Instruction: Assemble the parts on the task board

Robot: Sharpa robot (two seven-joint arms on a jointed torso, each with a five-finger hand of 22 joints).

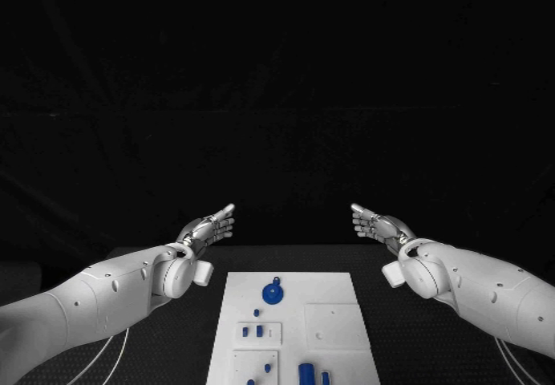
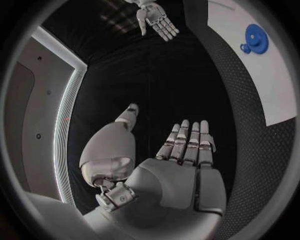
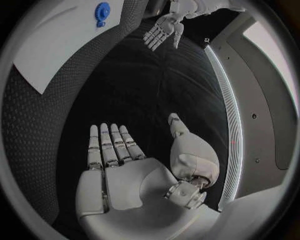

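The white board (image 1: 330,289) lies lengthwise toward the bench's far edge; left robot hand (image 1: 206,230) and right robot hand (image 1: 379,224) hover flat-fingered, holding nothing

Right robot hand (image 3: 122,172): silver, palm exposed, fingers straight and held together, thumb set apart, nothing in it. Well ahead of its fingertips, left robot hand (image 3: 164,29), fingers spread, also empty. Off to the finger side: white flat task board (image 3: 56,45) on black textured desk (image 3: 37,125), carrying a round blue part (image 3: 102,11).
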